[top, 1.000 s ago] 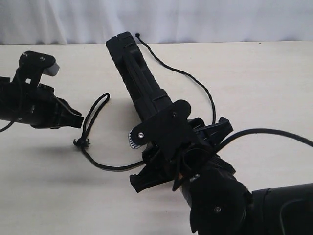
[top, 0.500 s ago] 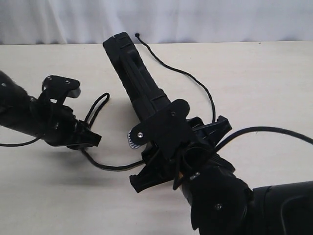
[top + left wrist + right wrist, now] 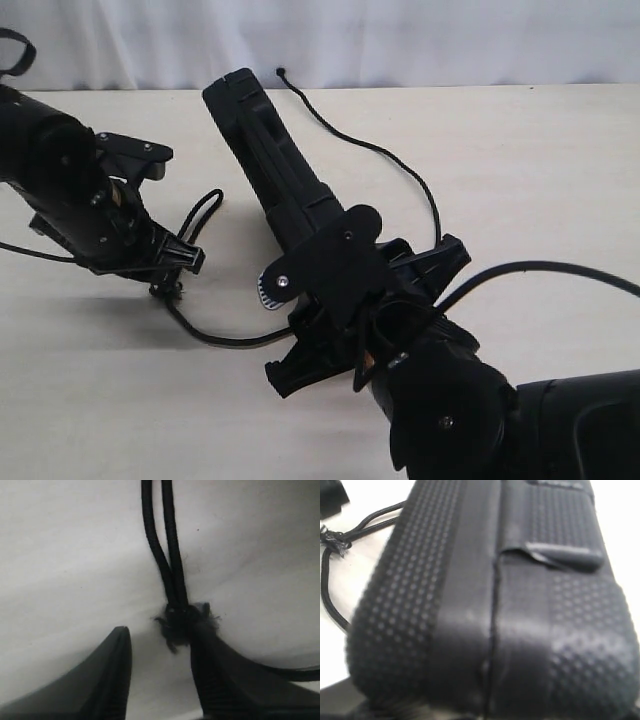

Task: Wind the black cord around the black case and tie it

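Note:
My right gripper [image 3: 335, 255] is shut on the near end of the black case [image 3: 268, 165], holding it tilted with its far end up over the table. The case's dotted surface [image 3: 495, 605] fills the right wrist view, hiding the jaws. The black cord [image 3: 372, 149] runs from the far side of the case round under it to a frayed knot [image 3: 166, 290] and a loop [image 3: 200, 215] on the left. My left gripper [image 3: 183, 264] points down over that knot. It is open [image 3: 161, 630], with the knot [image 3: 179, 622] just beyond the jaws and touching one fingertip [image 3: 204, 630].
The pale table [image 3: 540, 170] carries only the cord and the case. A white backdrop [image 3: 420, 40] runs along the far edge. A thick arm cable [image 3: 560, 270] arcs at the right, above the table.
My left arm has swung in from the left and come down over the cord's knot, and its jaws have opened. The case's far end has tipped slightly to the left.

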Robot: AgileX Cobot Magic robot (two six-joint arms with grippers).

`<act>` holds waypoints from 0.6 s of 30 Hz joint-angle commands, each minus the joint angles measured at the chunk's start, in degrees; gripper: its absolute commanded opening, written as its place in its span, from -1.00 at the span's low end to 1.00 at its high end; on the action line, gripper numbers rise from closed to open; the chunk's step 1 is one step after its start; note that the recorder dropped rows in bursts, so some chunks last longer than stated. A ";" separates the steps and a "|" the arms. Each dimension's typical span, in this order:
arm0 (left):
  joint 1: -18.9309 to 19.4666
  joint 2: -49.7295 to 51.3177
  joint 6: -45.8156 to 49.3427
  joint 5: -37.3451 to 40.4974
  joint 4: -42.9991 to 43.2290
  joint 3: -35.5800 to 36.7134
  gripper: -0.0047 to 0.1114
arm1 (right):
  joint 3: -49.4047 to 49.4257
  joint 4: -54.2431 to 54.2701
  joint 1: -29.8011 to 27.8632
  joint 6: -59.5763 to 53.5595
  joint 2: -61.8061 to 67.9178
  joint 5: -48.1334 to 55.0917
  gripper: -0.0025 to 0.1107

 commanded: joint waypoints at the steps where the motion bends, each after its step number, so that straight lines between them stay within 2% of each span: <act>1: -0.26 3.36 -0.79 -1.45 -3.42 0.27 -0.27 | 0.37 3.43 -0.15 -0.01 0.59 -6.17 -0.88; 6: -0.26 5.06 -0.79 -5.03 -8.29 0.27 -0.27 | 0.37 3.43 -0.15 -0.90 0.59 -6.17 -0.88; 14: -0.26 6.14 -0.79 -9.90 -8.41 0.27 -0.27 | 0.37 3.43 -0.15 -0.90 0.59 -6.17 -0.88; 18: -0.26 8.35 -0.79 -9.18 -8.41 0.27 -0.27 | 0.37 3.43 -0.15 -0.89 0.59 -6.06 -0.88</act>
